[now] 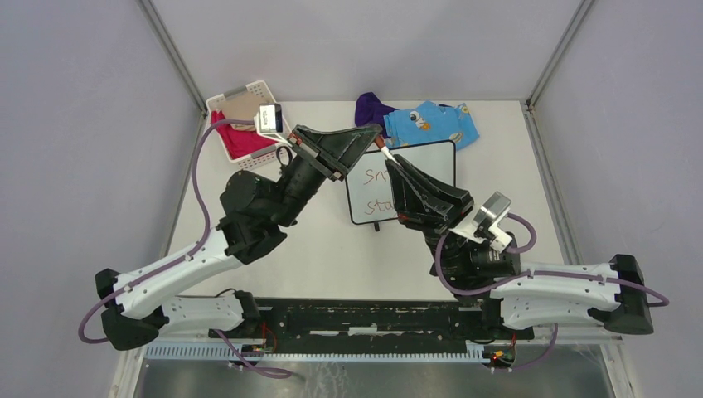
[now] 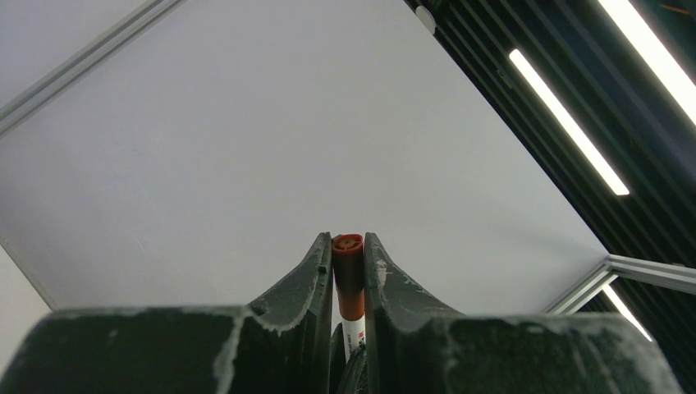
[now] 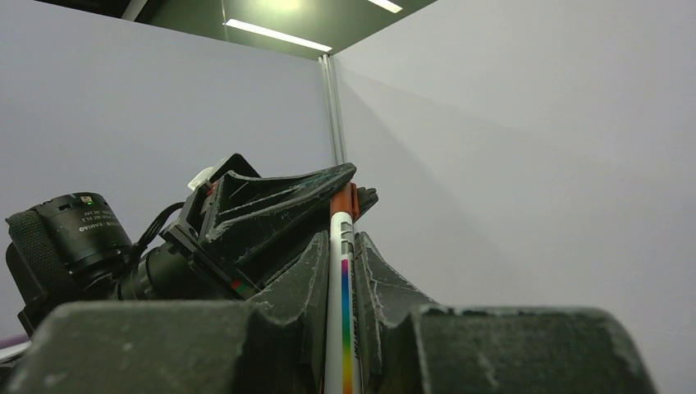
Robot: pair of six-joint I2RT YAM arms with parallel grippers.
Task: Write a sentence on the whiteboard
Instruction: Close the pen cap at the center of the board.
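Observation:
The whiteboard (image 1: 433, 166) lies flat at the middle of the table, partly hidden by both grippers. Of the sentence (image 1: 375, 177), only the reddish-brown starts of two lines show. Above the board, my left gripper (image 1: 377, 133) and right gripper (image 1: 395, 162) meet tip to tip on one marker (image 1: 386, 152). In the left wrist view, the left gripper (image 2: 348, 240) is shut on the marker's red-brown cap (image 2: 348, 271). In the right wrist view, the right gripper (image 3: 342, 238) is shut on the white, rainbow-striped marker (image 3: 341, 312). Its cap (image 3: 345, 200) sits between the left gripper's fingers (image 3: 279, 205).
A white slatted basket (image 1: 222, 103) with pink cloth stands at the back left, close behind the left wrist. A blue patterned cloth (image 1: 431, 123) and a purple cloth (image 1: 370, 108) lie just behind the whiteboard. Grey walls close the table on three sides.

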